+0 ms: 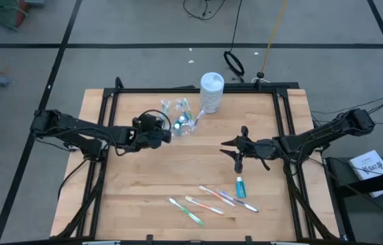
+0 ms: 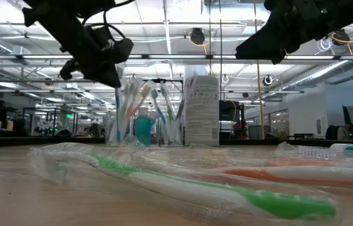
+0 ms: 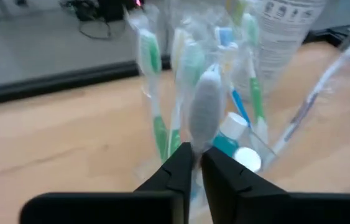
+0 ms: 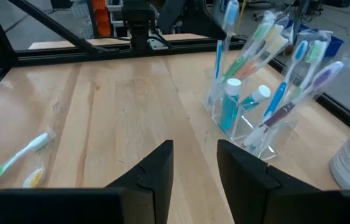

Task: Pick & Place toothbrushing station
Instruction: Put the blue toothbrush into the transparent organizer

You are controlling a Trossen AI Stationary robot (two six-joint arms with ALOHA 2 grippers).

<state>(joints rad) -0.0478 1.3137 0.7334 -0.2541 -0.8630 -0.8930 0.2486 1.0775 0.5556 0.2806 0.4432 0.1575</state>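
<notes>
On the wooden table [image 1: 143, 177], a white canister [image 1: 211, 91] stands at 12 o'clock; the clear cup [image 1: 186, 122] of toothbrushes sits at its 7 o'clock. Left gripper [image 1: 169, 131], fingers nearly together, sits against a wrapped toothbrush [image 3: 204, 106] there. Right gripper [image 1: 230, 148] hovers with fingers apart. Loose toothbrushes [image 1: 208, 201] lie at 6 o'clock beside a teal toothpaste tube [image 1: 240, 186].

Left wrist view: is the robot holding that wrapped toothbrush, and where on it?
Cannot tell. The left gripper sits against a wrapped toothbrush in the clear cup, below its head; a grip doesn't show. The right gripper holds nothing.
</notes>
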